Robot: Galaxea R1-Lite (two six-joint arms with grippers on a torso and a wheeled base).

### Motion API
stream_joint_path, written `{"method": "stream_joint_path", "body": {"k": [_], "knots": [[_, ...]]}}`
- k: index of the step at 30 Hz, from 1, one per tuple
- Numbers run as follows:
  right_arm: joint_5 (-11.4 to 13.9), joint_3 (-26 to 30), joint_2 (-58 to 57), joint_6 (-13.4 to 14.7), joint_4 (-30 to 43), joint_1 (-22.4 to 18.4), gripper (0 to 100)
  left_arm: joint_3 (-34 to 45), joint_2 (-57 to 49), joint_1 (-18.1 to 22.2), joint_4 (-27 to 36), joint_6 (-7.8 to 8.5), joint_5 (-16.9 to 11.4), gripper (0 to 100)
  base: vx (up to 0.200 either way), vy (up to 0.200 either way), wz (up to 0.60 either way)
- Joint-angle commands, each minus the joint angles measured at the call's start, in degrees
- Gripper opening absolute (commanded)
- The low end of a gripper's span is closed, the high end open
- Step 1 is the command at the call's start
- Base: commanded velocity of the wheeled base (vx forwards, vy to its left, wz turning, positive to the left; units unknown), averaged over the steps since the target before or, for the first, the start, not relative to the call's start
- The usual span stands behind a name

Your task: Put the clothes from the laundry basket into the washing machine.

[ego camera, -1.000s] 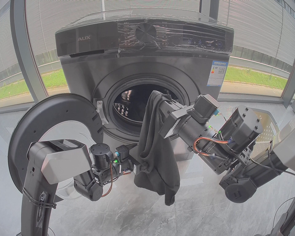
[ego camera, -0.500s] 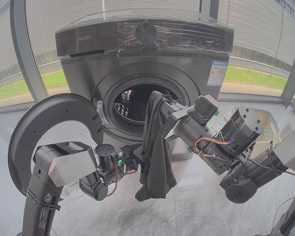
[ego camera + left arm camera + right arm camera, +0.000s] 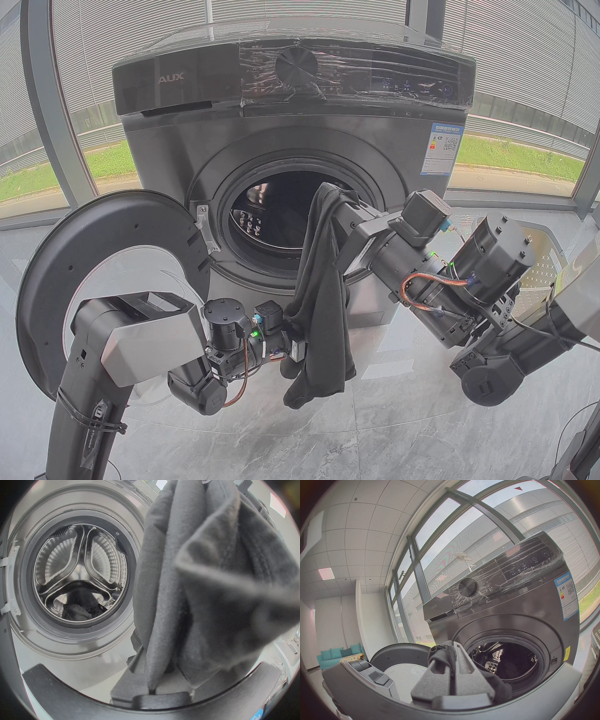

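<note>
**You are bringing a dark grey fleecy garment (image 3: 322, 294) up to the mouth of the dark grey front-loading washing machine (image 3: 187, 144).**

Your right gripper (image 3: 452, 662) is pinching the garment's top edge at the two o'clock rim of the drum opening (image 3: 269, 219), so the cloth is hanging clear of the floor. Your left gripper (image 3: 151, 681), at six o'clock beneath it, is pinching the lower folds, apparently gathering the tail so it goes over the sill. The round door (image 3: 106, 262) is standing open at eight o'clock, leaving the way free. A dark crumpled piece (image 3: 79, 611) is lying on the drum floor. The white perforated laundry basket (image 3: 550, 262) is sitting at three o'clock.
</note>
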Motion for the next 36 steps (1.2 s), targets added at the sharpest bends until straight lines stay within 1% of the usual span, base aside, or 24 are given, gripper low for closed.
{"method": "stream_joint_path", "body": {"k": [1,3,6,7,9,11,13,14,15,17,23,24,25,28,32,33,34,36], "knots": [[0.46,-1.88,0.42,0.02,0.42,-1.81,0,5.77,-5.28,-0.11,-0.08,0.2,-0.67,0,0.0,0.0,0.0],[0.46,-2.49,0.6,0.02,0.51,-2.43,0,7.71,-6.86,-0.2,-0.08,0.2,-1.28,0,0.0,0.0,0.0],[0.46,-5.92,3.06,0.02,0.69,-5.24,0,14.3,-11.78,-0.64,-0.17,0.29,-3.39,0,0.0,0.0,0.0],[0.37,-6.45,3.5,0.02,0.69,-5.68,0,15.09,-12.31,-0.64,-0.17,0.2,-3.57,0,0.0,0.0,0.0],[0.02,-8.47,6.14,0.11,0.6,-7.7,0,20.19,-16.35,-0.9,-0.17,0.2,-5.24,0,0.0,0.0,0.0],[-0.07,-8.82,7.72,0.11,0.42,-8.67,0,23.7,-19.43,-0.99,-0.17,0.2,-6.91,0,0.0,0.0,0.0],[-0.07,-8.82,9.21,0.2,0.33,-9.28,0,27.31,-22.42,-0.99,-0.17,0.29,-8.58,0,0.0,0.0,0.0],[0.02,-8.82,9.48,0.2,0.25,-9.37,0,28.01,-22.94,-0.99,-0.17,0.29,-8.84,0,0.0,0.0,0.0],[0.02,-8.82,10.71,0.11,-0.02,-9.55,0,30.21,-24.79,-1.08,-0.17,0.29,-9.81,0,0.0,0.0,0.0],[-0.07,-8.91,12.11,0.11,-0.11,-9.72,0,32.49,-27.16,-1.16,-0.17,0.29,-10.78,0,0.0,0.0,0.0],[-0.07,-8.56,15.8,0.2,-0.63,-9.64,0,36.8,-33.4,-1.08,-0.08,-0.24,-14.03,0,0.0,0.0,0.0],[-0.07,-8.56,16.07,0.2,-0.63,-9.55,0,36.8,-33.49,-1.08,-0.08,-0.15,-14.03,0,0.0,0.0,0.0],[-0.07,-8.21,17.04,0.2,-0.72,-9.2,0,36.71,-33.84,-1.08,-0.08,0.46,-14.03,0,0.0,0.0,0.0],[-0.07,-7.85,17.47,0.2,-1.07,-9.02,0,36.45,-33.93,-0.81,-0.17,0.46,-13.85,0,0.0,0.0,0.0],[0.55,-1.53,17.56,0.11,-1.25,-7.53,0,34.34,-34.63,1.56,-0.17,-0.07,-13.68,0,0.0,0.0,0.0],[0.55,-1.53,17.56,0.11,-1.25,-7.53,0,34.34,-34.63,1.56,-0.17,-0.07,-13.68,0,0.0,0.0,0.0],[0.73,1.02,17.65,-0.07,-1.25,-7.26,0,33.55,-34.63,2.44,-0.17,-0.15,-13.68,0,0.0,0.0,0.0],[0.73,1.73,17.74,-0.07,-1.25,-7.17,0,33.46,-34.72,2.79,-0.17,-0.15,-13.59,0,0.0,0.0,0.0]]}}
